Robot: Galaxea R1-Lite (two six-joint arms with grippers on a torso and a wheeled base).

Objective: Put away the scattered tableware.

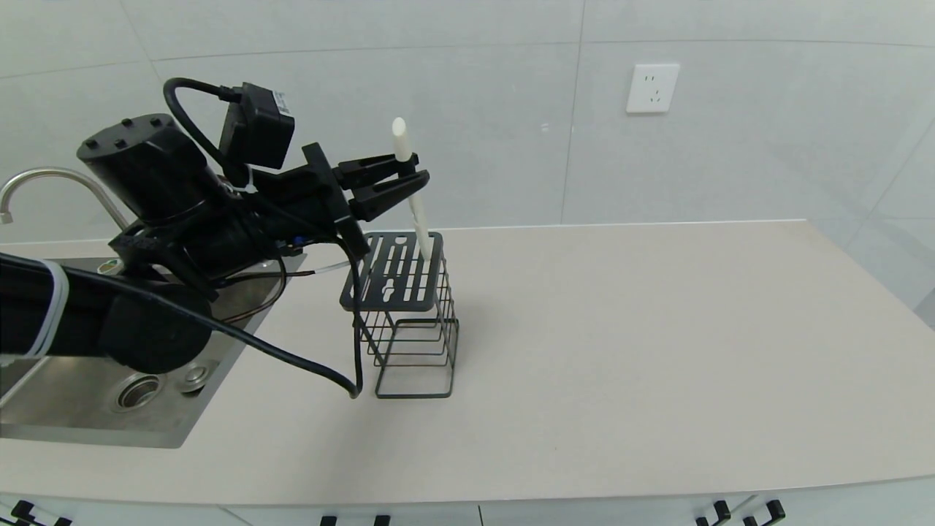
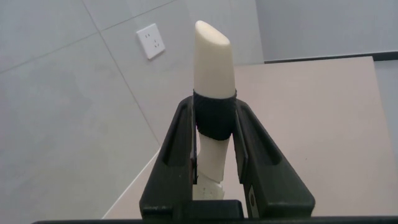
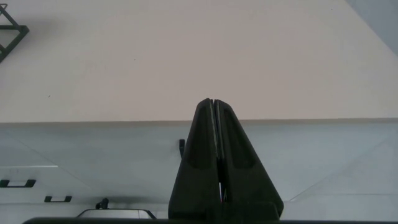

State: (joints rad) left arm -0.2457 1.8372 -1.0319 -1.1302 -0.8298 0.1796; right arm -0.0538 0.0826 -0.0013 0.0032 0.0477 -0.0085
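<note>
My left gripper (image 1: pixel 409 177) is shut on a white-handled utensil (image 1: pixel 410 191), held nearly upright above the black wire cutlery rack (image 1: pixel 409 314). The utensil's lower end passes through a slot in the rack's perforated top plate (image 1: pixel 391 274). In the left wrist view the white handle (image 2: pixel 212 68) rises between my left gripper's fingers (image 2: pixel 180 149), gripped by my left gripper (image 2: pixel 214 115) at a black band. My right gripper (image 3: pixel 215 115) is shut with nothing in it, hanging past the counter's front edge.
A steel sink (image 1: pixel 109 380) with a curved faucet (image 1: pixel 51 179) lies at the counter's left. The beige countertop (image 1: pixel 657 351) stretches to the right of the rack. A wall socket (image 1: pixel 652 88) is on the tiled wall. Cabinet handles (image 3: pixel 15 183) show below the counter edge.
</note>
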